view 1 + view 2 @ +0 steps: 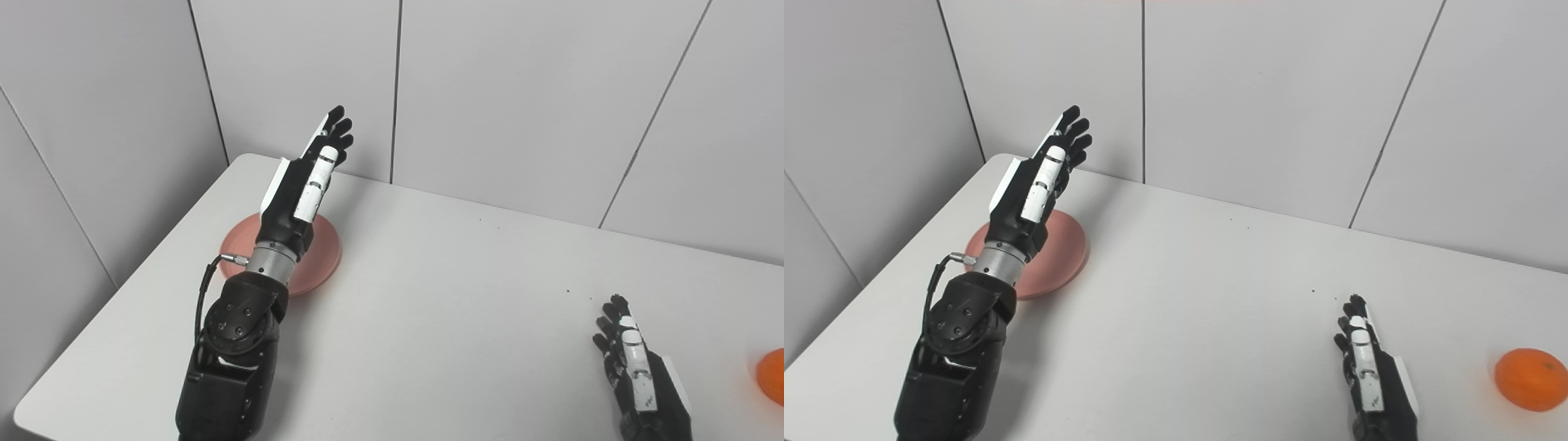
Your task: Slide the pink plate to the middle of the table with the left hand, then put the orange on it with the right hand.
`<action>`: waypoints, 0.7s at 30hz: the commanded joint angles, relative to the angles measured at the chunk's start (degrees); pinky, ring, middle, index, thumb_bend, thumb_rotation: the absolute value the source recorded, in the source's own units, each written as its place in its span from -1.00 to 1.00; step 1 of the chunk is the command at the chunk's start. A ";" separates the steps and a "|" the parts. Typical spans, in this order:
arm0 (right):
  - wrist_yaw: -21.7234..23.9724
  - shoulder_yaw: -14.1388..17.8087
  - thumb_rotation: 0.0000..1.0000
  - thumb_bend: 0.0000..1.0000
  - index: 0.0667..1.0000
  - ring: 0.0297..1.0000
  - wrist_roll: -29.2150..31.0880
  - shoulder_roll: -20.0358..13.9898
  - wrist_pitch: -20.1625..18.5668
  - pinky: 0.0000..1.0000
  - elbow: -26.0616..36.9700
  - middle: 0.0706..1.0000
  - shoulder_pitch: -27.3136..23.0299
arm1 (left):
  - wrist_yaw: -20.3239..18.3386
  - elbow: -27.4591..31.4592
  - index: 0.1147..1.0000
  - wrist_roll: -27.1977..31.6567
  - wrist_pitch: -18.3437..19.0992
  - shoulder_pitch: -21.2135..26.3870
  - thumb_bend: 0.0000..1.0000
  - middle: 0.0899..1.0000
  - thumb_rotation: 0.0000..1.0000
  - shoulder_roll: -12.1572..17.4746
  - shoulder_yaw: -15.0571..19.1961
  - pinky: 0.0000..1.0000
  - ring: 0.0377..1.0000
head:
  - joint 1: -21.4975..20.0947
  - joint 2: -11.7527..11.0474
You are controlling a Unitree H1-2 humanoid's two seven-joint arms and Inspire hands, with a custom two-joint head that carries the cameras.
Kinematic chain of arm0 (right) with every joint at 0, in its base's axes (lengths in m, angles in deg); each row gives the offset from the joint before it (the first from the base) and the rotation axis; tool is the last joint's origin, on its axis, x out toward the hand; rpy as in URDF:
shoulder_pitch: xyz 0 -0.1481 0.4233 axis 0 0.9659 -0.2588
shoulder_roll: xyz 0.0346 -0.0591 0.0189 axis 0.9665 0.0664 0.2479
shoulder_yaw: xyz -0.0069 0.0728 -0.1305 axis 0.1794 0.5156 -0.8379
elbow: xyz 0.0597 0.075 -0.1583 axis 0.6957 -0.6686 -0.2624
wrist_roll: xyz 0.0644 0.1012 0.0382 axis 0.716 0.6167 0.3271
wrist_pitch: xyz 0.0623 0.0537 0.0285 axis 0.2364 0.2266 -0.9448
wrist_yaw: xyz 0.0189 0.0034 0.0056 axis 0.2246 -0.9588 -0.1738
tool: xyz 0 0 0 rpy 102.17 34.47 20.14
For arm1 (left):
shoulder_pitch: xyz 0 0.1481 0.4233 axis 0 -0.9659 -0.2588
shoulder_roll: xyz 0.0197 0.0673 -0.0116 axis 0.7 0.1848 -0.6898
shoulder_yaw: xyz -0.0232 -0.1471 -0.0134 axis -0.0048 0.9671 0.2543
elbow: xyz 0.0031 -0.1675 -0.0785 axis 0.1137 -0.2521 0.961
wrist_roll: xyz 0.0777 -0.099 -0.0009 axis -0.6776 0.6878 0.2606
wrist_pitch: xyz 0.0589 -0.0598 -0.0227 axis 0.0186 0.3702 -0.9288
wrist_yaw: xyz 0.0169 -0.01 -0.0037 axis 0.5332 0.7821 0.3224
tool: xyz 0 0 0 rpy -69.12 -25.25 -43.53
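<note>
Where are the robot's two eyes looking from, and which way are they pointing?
Left eye view: sits on the head, looking down and forward at the white table and grey wall; shows the left hand above the pink plate, the right hand, and only a slice of the orange.
Right eye view: sits just beside it, facing the same way; shows both arms and the whole orange.
Both share the table, plate, hands and wall.
</note>
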 commanded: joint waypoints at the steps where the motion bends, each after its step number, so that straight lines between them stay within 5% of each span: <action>1: 0.35 0.00 1.00 -0.63 1.00 1.00 0.29 -0.23 0.39 1.00 0.77 1.00 -0.63 | 0.93 0.72 0.89 0.47 -0.15 2.90 -0.16 0.93 1.00 1.88 1.00 0.90 0.88 | 0.01 0.01; 21: 0.43 0.02 1.00 -0.65 1.00 1.00 0.06 -0.52 0.93 1.00 1.40 1.00 -0.27 | 2.31 -5.74 0.89 8.49 -2.30 1.46 -0.29 0.93 1.00 8.50 10.19 0.90 0.92 | 0.59 0.19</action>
